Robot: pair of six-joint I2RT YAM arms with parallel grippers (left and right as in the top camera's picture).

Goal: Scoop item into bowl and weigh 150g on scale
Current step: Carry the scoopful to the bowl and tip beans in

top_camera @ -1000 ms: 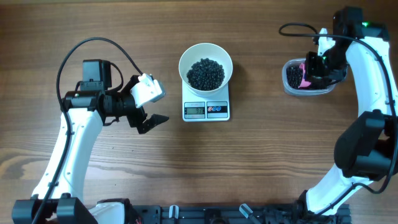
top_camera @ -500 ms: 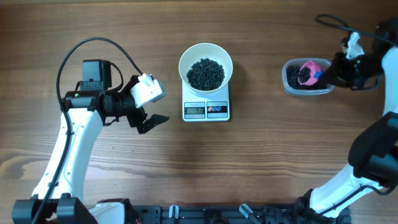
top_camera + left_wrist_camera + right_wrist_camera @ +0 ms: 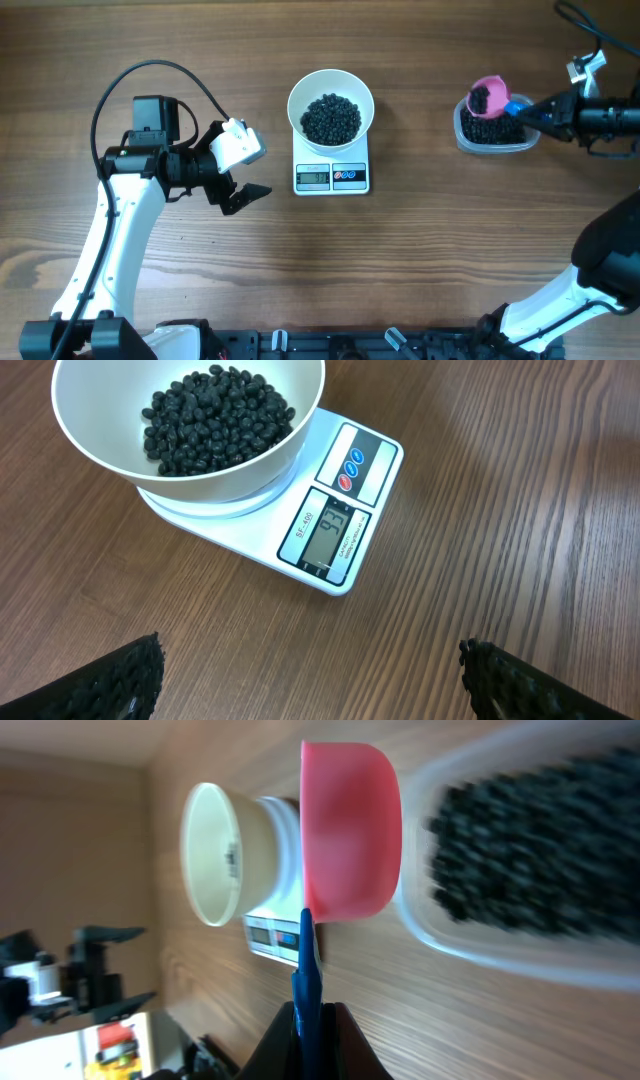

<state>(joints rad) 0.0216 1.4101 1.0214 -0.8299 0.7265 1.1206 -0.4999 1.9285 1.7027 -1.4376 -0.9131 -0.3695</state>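
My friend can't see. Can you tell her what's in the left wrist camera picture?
A white bowl of small black beads sits on a white scale whose display reads 93, on a wooden table. The dark fingertips of the open left gripper poke in at the bottom corners.

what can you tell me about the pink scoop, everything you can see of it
The scoop is a small round pink cup, plastic by the look, on a thin blue handle. The right pincer is shut on that handle. Seen from above, the cup faces up and carries a load of black beans. It sits over the left end of the clear tub of beans; whether it touches the tub's rim cannot be told.
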